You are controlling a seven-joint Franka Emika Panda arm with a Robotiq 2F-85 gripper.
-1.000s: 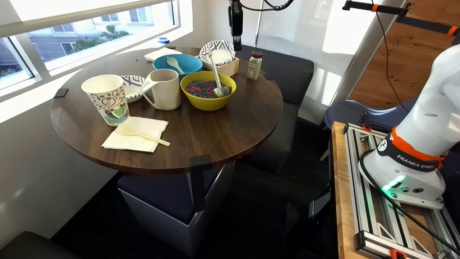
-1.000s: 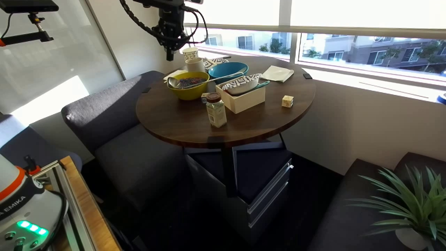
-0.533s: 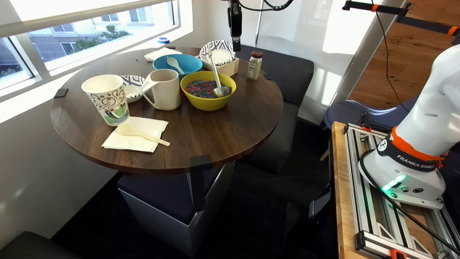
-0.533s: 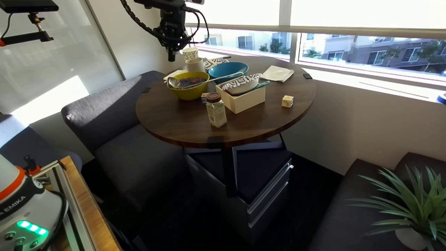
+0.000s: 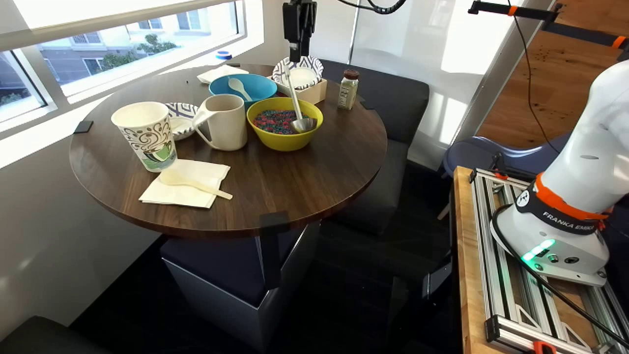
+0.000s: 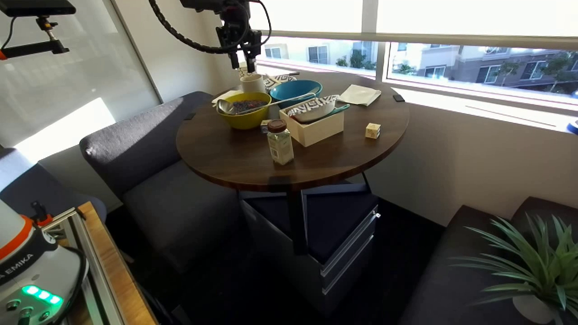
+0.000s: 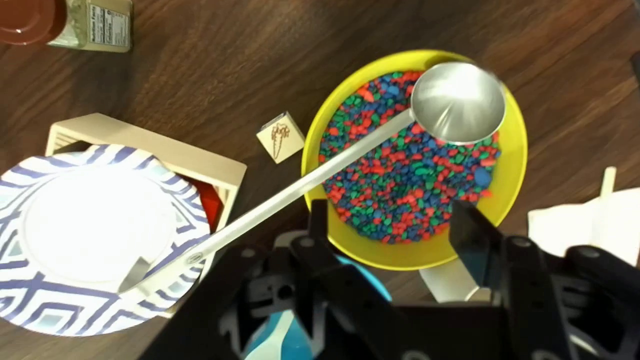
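hovering, fingers (image 7: 475,242) parted, above ladle (image 7: 325,171) and yellow bowl (image 7: 514,155).

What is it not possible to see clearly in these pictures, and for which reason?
Bits, wrist view: the ladle hides some.
Box, wrist view: the paper bowl covers most of its inside; the red thing there shows too little to name.
Blue bowl, wrist view: mostly hidden by the gripper.
Jar, wrist view: lid cut by the left edge.
Cup, in an exterior view: partly behind the gripper and mug.
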